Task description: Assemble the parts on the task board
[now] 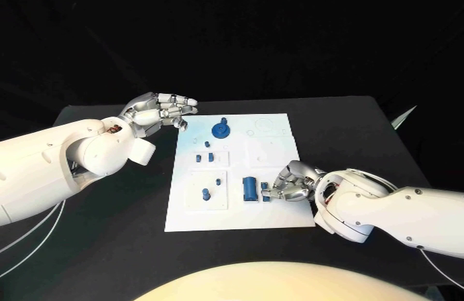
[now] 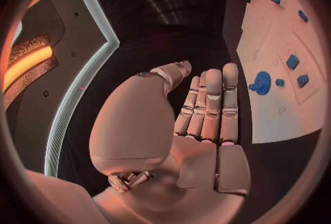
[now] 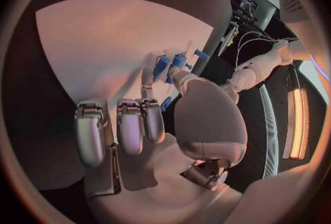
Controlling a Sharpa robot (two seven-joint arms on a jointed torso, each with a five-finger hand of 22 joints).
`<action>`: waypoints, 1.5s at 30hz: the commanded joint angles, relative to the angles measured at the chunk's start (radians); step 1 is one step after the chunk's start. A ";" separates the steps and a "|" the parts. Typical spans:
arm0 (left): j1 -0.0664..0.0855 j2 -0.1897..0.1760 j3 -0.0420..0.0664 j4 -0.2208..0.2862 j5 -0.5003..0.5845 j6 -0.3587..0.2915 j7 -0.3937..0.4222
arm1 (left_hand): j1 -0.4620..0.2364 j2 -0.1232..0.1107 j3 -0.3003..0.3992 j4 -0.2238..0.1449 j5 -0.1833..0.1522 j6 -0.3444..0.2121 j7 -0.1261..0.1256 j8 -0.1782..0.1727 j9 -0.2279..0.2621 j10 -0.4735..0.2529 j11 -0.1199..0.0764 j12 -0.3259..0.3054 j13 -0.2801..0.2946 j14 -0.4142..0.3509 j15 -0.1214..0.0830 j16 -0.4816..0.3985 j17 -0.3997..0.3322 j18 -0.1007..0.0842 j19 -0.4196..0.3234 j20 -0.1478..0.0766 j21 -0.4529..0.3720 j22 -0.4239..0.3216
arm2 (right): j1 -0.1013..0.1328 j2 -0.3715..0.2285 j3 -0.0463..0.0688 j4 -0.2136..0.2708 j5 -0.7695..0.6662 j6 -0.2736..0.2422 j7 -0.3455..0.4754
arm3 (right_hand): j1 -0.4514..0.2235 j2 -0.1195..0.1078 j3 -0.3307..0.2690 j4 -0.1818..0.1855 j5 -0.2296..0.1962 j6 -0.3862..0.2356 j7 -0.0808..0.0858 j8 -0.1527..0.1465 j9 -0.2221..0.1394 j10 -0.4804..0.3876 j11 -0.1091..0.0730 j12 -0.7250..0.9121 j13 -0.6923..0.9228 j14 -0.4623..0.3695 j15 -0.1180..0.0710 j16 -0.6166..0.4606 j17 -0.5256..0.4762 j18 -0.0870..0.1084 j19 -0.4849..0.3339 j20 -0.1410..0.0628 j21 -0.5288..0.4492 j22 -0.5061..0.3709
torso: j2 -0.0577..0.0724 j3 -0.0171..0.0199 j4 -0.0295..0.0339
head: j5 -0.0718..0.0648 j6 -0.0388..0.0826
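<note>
The white task board (image 1: 242, 173) lies in the middle of the black table. A round blue part (image 1: 221, 129) stands near its far end, and small blue parts (image 1: 205, 157) sit in recesses on its left side. A taller blue part (image 1: 249, 188) stands near the board's near right. My right hand (image 1: 290, 184) is above the board beside it, fingers curled, with fingertips (image 3: 172, 67) near blue parts; whether it pinches one is unclear. My left hand (image 1: 159, 110) hovers off the board's far left corner, fingers (image 2: 210, 102) straight and holding nothing. The left wrist view also shows the round blue part (image 2: 262, 81).
Bare black table (image 1: 106, 200) surrounds the board on all sides. More small blue parts (image 2: 293, 62) sit in the board's recesses. My left forearm (image 1: 58, 160) crosses the table's left side and the right forearm (image 1: 396, 210) its near right corner.
</note>
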 commanded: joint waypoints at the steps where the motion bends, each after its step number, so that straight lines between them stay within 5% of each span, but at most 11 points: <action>1: 0.001 0.000 0.001 0.001 0.006 0.015 0.004 | 0.003 0.006 0.004 0.002 -0.001 -0.009 -0.002 0.002 0.002 -0.006 0.001 0.006 -0.001 -0.003 0.002 -0.002 -0.001 0.014 -0.001 0.004 -0.005 0.001 | -0.001 -0.011 0.000 0.013 0.007 0.050 0.045 | 0.015 -0.003 -0.002 -0.008 -0.003 0.003 -0.002 0.005 0.001 0.086 -0.004 0.001 0.234 0.097 -0.008 0.001 0.218 -0.014 0.105 -0.005 0.005 0.263 | 0.000 0.0011 -0.0012 | 0.002 0.000; 27: 0.000 0.000 0.000 0.000 0.006 0.016 0.006 | 0.003 0.007 0.005 0.002 0.000 -0.009 -0.002 0.002 0.002 -0.008 0.001 0.007 -0.002 -0.003 0.002 -0.002 -0.001 0.014 -0.001 0.004 -0.005 0.001 | -0.009 0.008 0.000 -0.027 -0.010 0.079 0.042 | 0.045 0.008 -0.003 -0.018 -0.003 0.003 -0.002 0.004 0.000 0.087 -0.004 0.002 0.235 0.098 -0.007 0.002 0.220 -0.014 0.105 -0.005 0.005 0.263 | 0.000 0.0003 0.0014 | 0.002 -0.015; 45: 0.000 -0.001 0.000 -0.001 0.006 0.013 0.010 | 0.004 0.007 0.005 0.002 0.000 -0.010 -0.002 0.002 0.002 -0.008 0.001 0.007 -0.002 -0.003 0.002 -0.001 -0.001 0.014 -0.001 0.004 -0.005 0.001 | -0.010 0.000 0.000 -0.028 0.005 0.021 0.096 | 0.044 0.006 -0.014 -0.013 0.001 0.003 0.000 0.002 -0.002 0.086 -0.002 0.000 0.234 0.097 -0.007 0.001 0.218 -0.014 0.105 -0.005 0.005 0.263 | -0.002 -0.0009 -0.0010 | -0.002 -0.005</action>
